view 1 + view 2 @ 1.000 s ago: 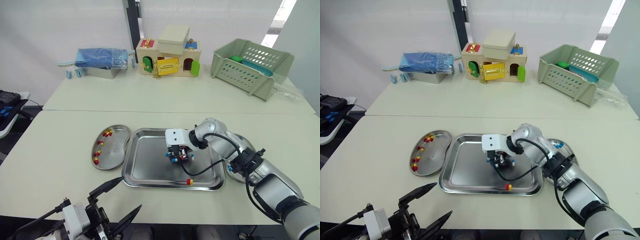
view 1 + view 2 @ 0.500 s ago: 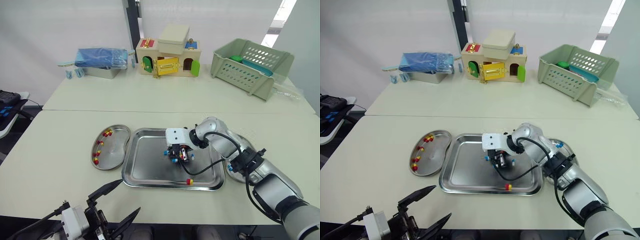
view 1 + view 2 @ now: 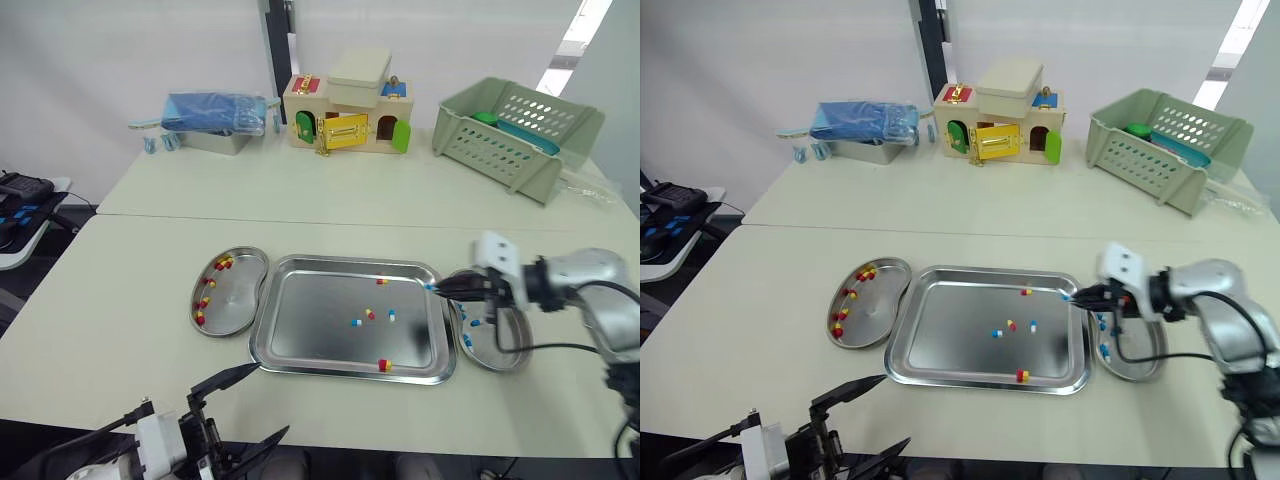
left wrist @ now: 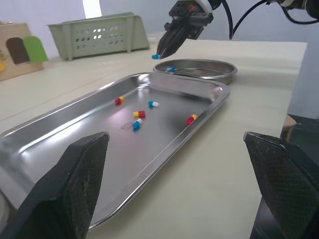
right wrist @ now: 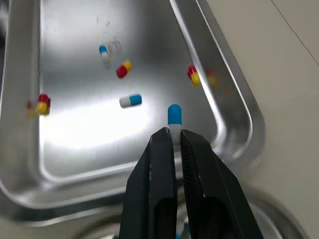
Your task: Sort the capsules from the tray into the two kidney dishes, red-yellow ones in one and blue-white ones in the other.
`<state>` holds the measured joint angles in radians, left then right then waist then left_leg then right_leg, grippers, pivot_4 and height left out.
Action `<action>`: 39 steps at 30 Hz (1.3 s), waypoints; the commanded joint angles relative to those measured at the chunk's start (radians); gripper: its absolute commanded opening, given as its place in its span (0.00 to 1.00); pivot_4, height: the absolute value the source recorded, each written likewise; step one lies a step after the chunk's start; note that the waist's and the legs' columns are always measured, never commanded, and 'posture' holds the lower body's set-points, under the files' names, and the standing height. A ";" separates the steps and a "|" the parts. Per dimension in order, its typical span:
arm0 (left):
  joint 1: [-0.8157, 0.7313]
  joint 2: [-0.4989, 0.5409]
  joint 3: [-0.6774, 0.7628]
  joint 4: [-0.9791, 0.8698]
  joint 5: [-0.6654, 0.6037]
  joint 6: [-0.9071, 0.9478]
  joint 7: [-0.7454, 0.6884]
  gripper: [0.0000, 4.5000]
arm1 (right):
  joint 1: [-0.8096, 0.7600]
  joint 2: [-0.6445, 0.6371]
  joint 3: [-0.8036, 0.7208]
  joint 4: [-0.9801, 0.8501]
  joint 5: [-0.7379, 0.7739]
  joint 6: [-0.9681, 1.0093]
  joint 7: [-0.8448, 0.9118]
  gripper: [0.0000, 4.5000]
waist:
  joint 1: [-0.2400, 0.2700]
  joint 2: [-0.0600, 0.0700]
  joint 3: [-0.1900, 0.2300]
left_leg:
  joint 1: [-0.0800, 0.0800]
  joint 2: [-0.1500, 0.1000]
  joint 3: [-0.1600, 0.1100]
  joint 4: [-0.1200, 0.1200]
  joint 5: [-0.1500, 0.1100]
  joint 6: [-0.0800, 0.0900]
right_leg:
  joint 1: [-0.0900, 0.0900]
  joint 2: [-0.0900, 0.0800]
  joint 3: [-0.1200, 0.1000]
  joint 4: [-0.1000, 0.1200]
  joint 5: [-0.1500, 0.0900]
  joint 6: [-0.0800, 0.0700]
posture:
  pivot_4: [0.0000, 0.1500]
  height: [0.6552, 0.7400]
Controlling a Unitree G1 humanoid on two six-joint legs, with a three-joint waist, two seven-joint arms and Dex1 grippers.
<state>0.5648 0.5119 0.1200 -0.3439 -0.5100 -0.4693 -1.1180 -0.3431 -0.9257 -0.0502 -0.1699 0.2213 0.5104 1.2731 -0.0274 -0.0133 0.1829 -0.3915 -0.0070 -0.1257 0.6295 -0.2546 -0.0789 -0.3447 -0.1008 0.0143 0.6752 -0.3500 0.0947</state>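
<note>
My right gripper [image 3: 436, 289] hangs over the right rim of the steel tray [image 3: 300, 345], shut on a blue-white capsule [image 5: 174, 115] that sticks out past its fingertips. Just to its right sits the right kidney dish [image 3: 506, 361] holding several blue-white capsules. The left kidney dish [image 3: 238, 307] holds several red-yellow capsules. Loose in the tray lie red-yellow capsules [image 3: 382, 365] and blue-white ones [image 3: 391, 314]. My left gripper [image 3: 255, 408] is open, low at the table's near edge in front of the tray.
At the back of the table stand a wooden toy house [image 3: 345, 112], a green plastic basket [image 3: 515, 125] and a metal box with a blue bag [image 3: 215, 120]. A seam [image 3: 300, 222] runs across the table behind the tray.
My right gripper has left the middle of the tray and swung right to its rim, carrying a blue-white capsule. The head camera has shifted. The left gripper stays put.
</note>
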 commanded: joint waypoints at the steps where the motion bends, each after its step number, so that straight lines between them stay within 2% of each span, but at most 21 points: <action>1: -0.004 0.022 -0.013 -0.008 -0.022 -0.009 -0.034 1.00 | 0.115 -0.096 -0.123 -0.029 0.009 -0.051 0.018 0.00 | -0.007 0.000 0.000 | 0.001 0.000 0.001 0.000 0.000 0.000 | 0.000 0.000 0.001 0.000 0.000 0.000 | 1.00 1.00; 5: -0.019 0.035 -0.026 -0.007 -0.023 -0.006 -0.056 1.00 | 0.258 -0.167 -0.192 -0.035 0.000 -0.086 0.016 0.00 | -0.008 0.000 0.000 | 0.005 0.001 0.003 0.000 0.000 0.000 | 0.003 0.000 0.002 0.001 0.000 0.000 | 1.00 1.00; 9: -0.032 0.039 -0.035 -0.019 -0.023 0.010 -0.054 1.00 | 0.312 -0.185 -0.202 -0.057 0.006 -0.085 0.001 0.00 | -0.009 0.000 0.000 | 0.006 0.001 0.003 0.000 0.000 0.000 | 0.004 0.000 0.003 0.001 0.000 0.000 | 1.00 1.00; 11: -0.040 0.044 -0.039 -0.028 -0.021 0.022 -0.044 1.00 | 0.314 -0.183 -0.198 -0.052 0.009 -0.087 -0.010 0.15 | -0.007 0.000 0.000 | 0.006 0.001 0.003 0.000 0.000 0.000 | 0.004 0.000 0.002 0.001 0.000 0.000 | 1.00 1.00; 15: -0.040 0.046 -0.035 -0.052 -0.021 0.043 -0.027 1.00 | 0.316 -0.189 -0.200 -0.050 0.027 -0.071 -0.013 0.36 | -0.005 -0.001 0.000 | 0.006 0.001 0.002 0.000 0.000 0.000 | 0.005 0.000 0.002 0.000 0.000 0.000 | 1.00 1.00; 20: -0.029 0.043 -0.029 -0.066 -0.018 0.052 -0.013 1.00 | 0.319 -0.199 -0.207 -0.027 0.035 -0.081 -0.009 0.67 | -0.005 -0.001 0.000 | 0.006 0.001 0.002 0.000 0.000 0.000 | 0.006 0.000 0.002 -0.001 0.000 0.000 | 1.00 1.00; 24: -0.028 0.040 -0.023 -0.066 -0.015 0.054 0.001 1.00 | 0.313 -0.197 -0.218 -0.018 0.059 -0.072 -0.011 0.97 | -0.005 -0.001 0.000 | 0.007 0.001 0.002 0.000 0.000 0.000 | 0.006 0.000 0.002 -0.001 0.000 0.000 | 1.00 1.00; 25: -0.029 0.037 -0.019 -0.066 -0.014 0.057 0.014 1.00 | 0.314 -0.198 -0.228 -0.004 0.067 -0.070 -0.007 0.99 | -0.005 -0.001 0.001 | 0.007 0.001 0.002 0.000 0.000 0.000 | 0.007 0.000 0.002 -0.001 0.000 0.000 | 1.00 1.00; 33: 0.021 0.026 0.030 -0.086 -0.013 0.068 0.096 1.00 | 0.329 -0.218 -0.342 0.151 0.131 -0.079 0.042 0.99 | -0.005 -0.002 0.001 | 0.008 0.001 0.002 0.000 0.000 0.000 | 0.007 0.000 0.002 -0.002 0.000 0.000 | 1.00 1.00; 39: 0.084 0.015 0.089 -0.076 -0.015 0.033 0.115 1.00 | 0.312 -0.257 -0.360 0.393 0.090 -0.208 0.074 0.99 | -0.004 -0.002 0.001 | 0.008 0.001 0.003 0.000 0.000 0.000 | 0.008 0.000 0.002 -0.002 0.000 0.000 | 1.00 1.00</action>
<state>0.6312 0.5399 0.1847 -0.3965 -0.5098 -0.4110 -1.0123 -0.0151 -1.1505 -0.3712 0.1737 0.3213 0.3474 1.3369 -0.0309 -0.0148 0.1838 -0.3837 -0.0064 -0.1229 0.6294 -0.2548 -0.0789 -0.3370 -0.1006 0.0163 0.6734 -0.3499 0.0945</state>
